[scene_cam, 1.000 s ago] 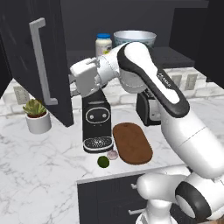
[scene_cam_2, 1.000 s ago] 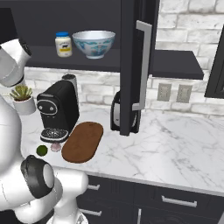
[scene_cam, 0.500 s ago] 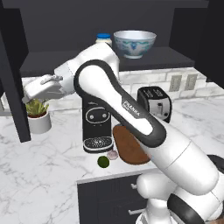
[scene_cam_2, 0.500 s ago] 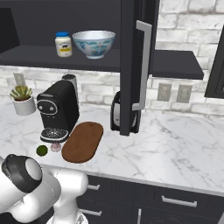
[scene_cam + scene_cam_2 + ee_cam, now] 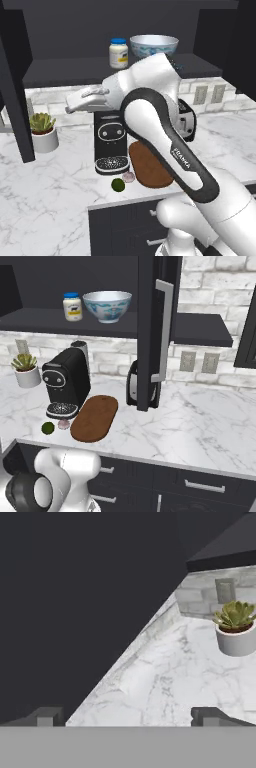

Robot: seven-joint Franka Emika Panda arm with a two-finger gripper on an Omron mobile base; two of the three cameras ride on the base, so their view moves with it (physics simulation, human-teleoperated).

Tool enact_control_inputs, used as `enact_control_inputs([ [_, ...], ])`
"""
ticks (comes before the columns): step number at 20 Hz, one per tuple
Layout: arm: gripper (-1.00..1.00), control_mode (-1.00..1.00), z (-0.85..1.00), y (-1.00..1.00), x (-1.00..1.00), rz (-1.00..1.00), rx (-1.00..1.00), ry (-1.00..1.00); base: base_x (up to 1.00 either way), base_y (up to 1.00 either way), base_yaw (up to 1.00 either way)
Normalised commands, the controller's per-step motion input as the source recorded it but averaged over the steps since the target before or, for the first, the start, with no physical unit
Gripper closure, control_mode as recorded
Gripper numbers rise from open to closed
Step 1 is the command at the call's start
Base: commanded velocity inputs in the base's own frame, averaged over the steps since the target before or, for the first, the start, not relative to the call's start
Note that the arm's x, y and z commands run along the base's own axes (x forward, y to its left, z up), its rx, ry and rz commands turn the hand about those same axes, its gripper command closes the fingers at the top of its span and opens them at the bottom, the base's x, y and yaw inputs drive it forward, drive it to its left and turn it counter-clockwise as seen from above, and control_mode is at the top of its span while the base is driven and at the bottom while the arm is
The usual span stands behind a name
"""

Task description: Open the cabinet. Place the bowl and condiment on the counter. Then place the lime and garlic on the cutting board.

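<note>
Arm (image 5: 165, 145) reads "FRANKA"; condiment (image 5: 118, 53) label unreadable

one bowl (image 5: 107, 305), one condiment jar (image 5: 73, 306), one lime (image 5: 47, 428), one garlic bulb (image 5: 63, 424), one cutting board (image 5: 95, 417)

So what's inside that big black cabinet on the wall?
On the shelf of the large black wall cabinet stand a cream jar with a blue lid and a glossy pale bowl. The bowl's inside is hidden.

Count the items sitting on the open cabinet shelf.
2: the condiment jar on the left, and the bowl right beside it. The door may hide more.
</note>
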Motion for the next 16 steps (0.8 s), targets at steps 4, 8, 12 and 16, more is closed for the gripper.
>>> enact_control_inputs([
  [4,-1.00,-1.00,0.12,-0.66,0.00,-0.25,-0.24,-0.22,0.00,0.00,0.00],
  [8,-1.00,-1.00,0.09,-0.77,0.09,-0.27,-0.20,-0.25,0.00,0.00,0.00],
  [12,-1.00,-1.00,0.22,-0.84,0.25,-0.24,-0.19,-0.25,0.00,0.00,0.00],
  [16,-1.00,-1.00,0.57,-0.56,0.50,-0.26,-0.09,-0.25,0.00,0.00,0.00],
])
